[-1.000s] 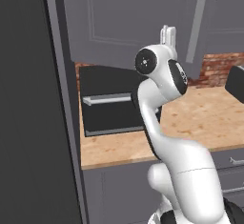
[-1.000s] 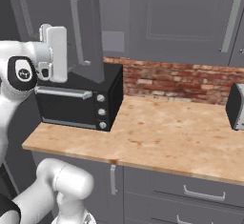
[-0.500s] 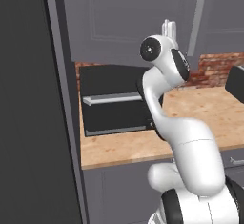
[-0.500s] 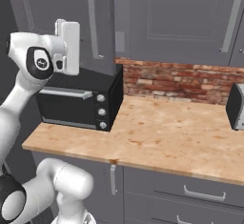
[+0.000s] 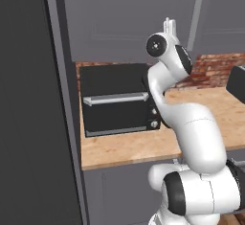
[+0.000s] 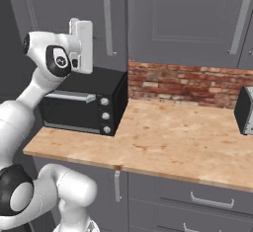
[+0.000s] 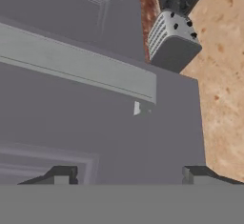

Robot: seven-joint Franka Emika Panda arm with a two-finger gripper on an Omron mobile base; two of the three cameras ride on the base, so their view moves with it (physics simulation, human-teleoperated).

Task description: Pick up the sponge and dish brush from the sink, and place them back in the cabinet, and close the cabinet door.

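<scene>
My gripper [image 7: 128, 173] is raised high, and its two dark finger tips stand wide apart with nothing between them; it holds nothing. In the right base view I see the white hand [image 6: 83, 46] upright, in front of the grey wall cabinets.

Directly in front of the hand is the cabinet door [image 7: 95, 137], a flat matte grey panel with a shallow framed recess. It seems very near, but I cannot tell if the tips touch it. Across the panel, a little further along the fingers, runs the handle [image 7: 76, 66], a slim pale silver bar fixed to the door by a small post. In the right base view this same bar [image 6: 107, 22] is vertical and stands just beside the hand, on its right.

Below the hand sits the black toaster oven [image 6: 84, 105], a box with a glossy dark front, a silver bar handle and three round knobs. It stands on the light wood-grain countertop [image 6: 168, 142], which has a speckled, warm surface.

Further away, past the edge of the door, I see a small metallic toaster [image 7: 172, 39] on the counter. Behind the counter is a rough red brick wall [image 6: 183, 83], under more grey cabinets [image 6: 188, 19].

To the left is a tall dark unit [image 5: 33, 104].
</scene>
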